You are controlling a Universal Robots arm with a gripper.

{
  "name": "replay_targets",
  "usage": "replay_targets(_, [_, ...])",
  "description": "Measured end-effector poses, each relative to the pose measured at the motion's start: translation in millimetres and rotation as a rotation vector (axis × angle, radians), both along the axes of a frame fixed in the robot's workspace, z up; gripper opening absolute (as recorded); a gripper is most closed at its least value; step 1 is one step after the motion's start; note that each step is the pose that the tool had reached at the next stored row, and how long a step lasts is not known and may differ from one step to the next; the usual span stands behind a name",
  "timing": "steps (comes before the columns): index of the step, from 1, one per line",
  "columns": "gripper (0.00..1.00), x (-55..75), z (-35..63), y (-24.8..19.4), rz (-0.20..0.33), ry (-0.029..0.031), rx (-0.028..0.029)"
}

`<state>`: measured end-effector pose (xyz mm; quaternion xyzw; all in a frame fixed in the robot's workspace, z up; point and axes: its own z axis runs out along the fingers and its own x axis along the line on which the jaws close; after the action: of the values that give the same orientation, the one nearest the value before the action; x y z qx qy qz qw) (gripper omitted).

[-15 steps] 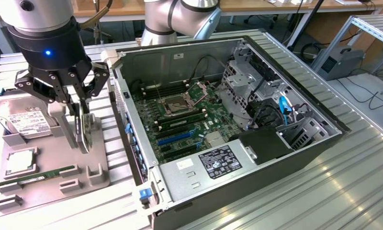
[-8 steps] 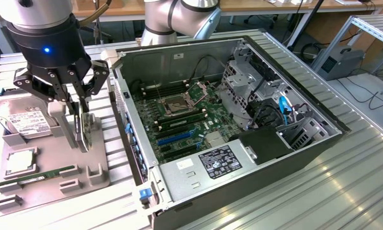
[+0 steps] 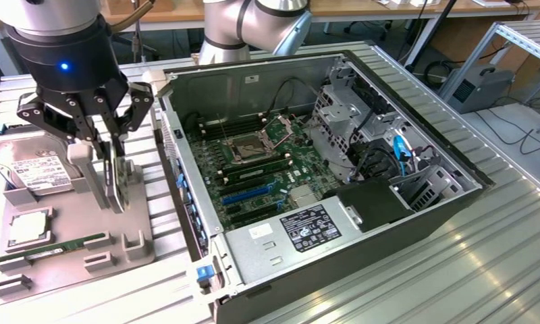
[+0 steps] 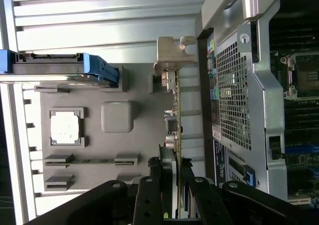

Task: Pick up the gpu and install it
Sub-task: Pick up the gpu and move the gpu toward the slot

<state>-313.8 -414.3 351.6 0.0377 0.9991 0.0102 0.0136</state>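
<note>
1. My end effector is clamped on the gpu, a slim dark circuit card with a silvery bracket.
2. The gpu is held edgewise above the grey parts tray, beside the open computer case; not yet installed.

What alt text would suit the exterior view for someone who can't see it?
A robot arm's hand grips the gpu, held on edge above a grey parts tray at the exterior view's left. Beside the tray lies an open computer case, motherboard exposed; a hard drive and memory stick sit in the tray.
</note>
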Motion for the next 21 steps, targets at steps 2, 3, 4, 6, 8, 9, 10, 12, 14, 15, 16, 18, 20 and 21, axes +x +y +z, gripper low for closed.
replay_targets(2, [0.27, 0.0, 1.1, 0.0, 0.0, 0.0, 0.0])
replay_targets(3, [0.27, 0.0, 1.6, 0.0, 0.0, 0.0001, 0.0])
replay_targets(4, [0.27, 0.0, 2.3, 0.0, 0.0, 0.0, 0.0])
replay_targets(6, [0.27, 0.0, 3.4, 0.0, 0.0, 0.0, 0.0])
replay_targets(8, [0.27, 0.0, 4.5, 0.0, 0.0, 0.0, 0.0])
replay_targets(9, [0.27, 0.0, 5.0, 0.0, 0.0, 0.0, 0.0])
replay_targets(10, [0.27, 0.0, 5.5, 0.0, 0.0, 0.0, 0.0])
replay_targets(12, [0.27, 0.0, 6.5, 0.0, 0.0, 0.0, 0.0])
replay_targets(14, [0.27, 0.0, 8.1, 0.0, 0.0, 0.0, 0.0])
replay_targets(15, [0.27, 0.0, 9.1, 0.0, 0.0, 0.0, -0.0001])
replay_targets(16, [0.27, 0.0, 9.8, 0.0, 0.0, 0.0001, 0.0])
replay_targets(18, [0.27, 0.0, 10.7, 0.0, 0.0, 0.0, 0.0])
replay_targets(20, [0.27, 0.0, 11.5, 0.0, 0.0, 0.0, 0.0])
replay_targets(21, [0.27, 0.0, 12.0, 0.0, 0.0, 0.0001, 0.0])
